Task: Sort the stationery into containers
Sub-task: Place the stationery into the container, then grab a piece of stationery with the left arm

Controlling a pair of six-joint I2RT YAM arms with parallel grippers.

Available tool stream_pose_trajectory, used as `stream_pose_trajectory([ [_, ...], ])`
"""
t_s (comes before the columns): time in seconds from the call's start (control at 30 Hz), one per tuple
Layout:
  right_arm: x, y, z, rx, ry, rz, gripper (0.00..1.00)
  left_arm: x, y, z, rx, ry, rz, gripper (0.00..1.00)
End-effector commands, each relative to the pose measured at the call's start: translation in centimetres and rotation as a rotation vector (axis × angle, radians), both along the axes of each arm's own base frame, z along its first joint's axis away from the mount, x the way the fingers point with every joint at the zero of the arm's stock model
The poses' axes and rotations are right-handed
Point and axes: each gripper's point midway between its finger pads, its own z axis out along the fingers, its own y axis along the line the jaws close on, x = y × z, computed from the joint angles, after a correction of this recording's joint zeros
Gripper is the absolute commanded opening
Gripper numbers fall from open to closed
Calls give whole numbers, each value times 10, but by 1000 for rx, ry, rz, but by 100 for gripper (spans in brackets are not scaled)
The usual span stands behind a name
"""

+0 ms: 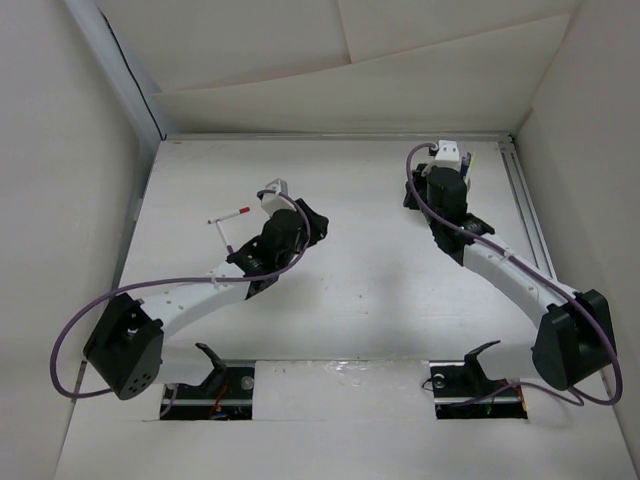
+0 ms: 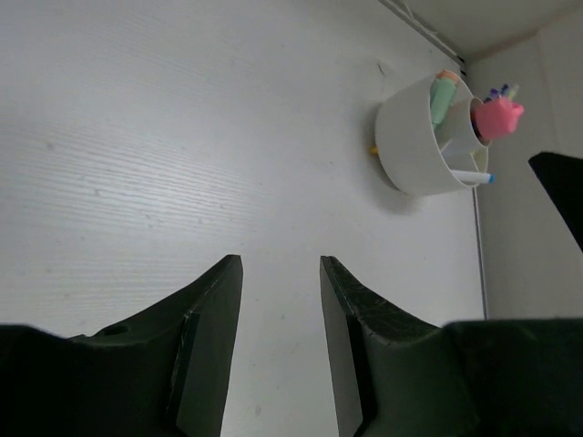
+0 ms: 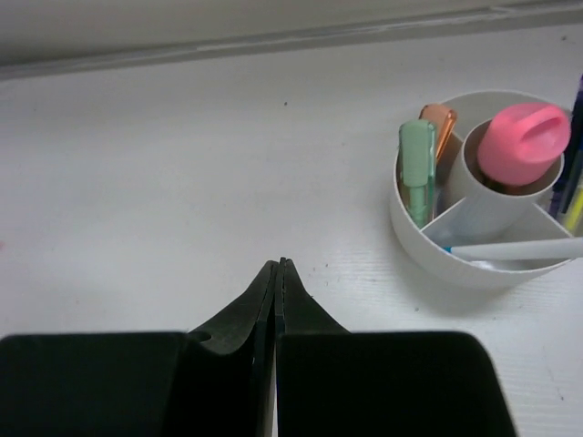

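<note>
Judging the sorting as mostly done, with only the leftovers remaining. Finding the white cup [image 3: 437, 255] at the far right of the table [image 1: 380, 260], already holding a green marker [image 3: 417, 168] and an orange marker [image 3: 439, 123] side by side in its left compartment. Also noting a pink-capped item [image 3: 524, 141] in the middle well, a white pen with a blue tip [image 3: 519, 248] resting across the near compartment, and a few thin pens [image 3: 574, 182] at the right edge, too cropped for counting. Spotting two pieces not yet sorted, left of centre and well apart from the cup: a thin white pen with a red tip [image 1: 228, 216] and, just near of it, what looks like a thin white pen [image 1: 222, 238].

Reckoning the next move as falling to the left gripper [image 2: 281, 264]: swinging left toward those two pens, coming down over one, closing across its barrel, then carrying it right to a free compartment. Expecting trouble from thin pens lying flat, so calling for fingertips right down at the surface.

Showing the left gripper with jaws parted by a moderate gap, gripping nothing, hanging above bare table with the cup ahead to its far right. Showing the right gripper [image 3: 278, 264] with fingers pressed fully together, empty, hovering just left of the cup and touching nothing.
</note>
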Motion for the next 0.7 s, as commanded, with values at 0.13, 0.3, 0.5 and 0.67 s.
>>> stream_pose_trajectory([
  [0.13,-1,17,15,8,-21,76,3,1,67,12,15,5,260,36],
  [0.3,0,18,11,11,-10,95,14,2,108,-6,77,66,384,37],
  [0.5,5,20,1,8,13,106,33,4,149,-50,90,193,458,37],
  [0.67,6,22,-3,7,24,115,39,10,181,-86,108,288,532,37],
])
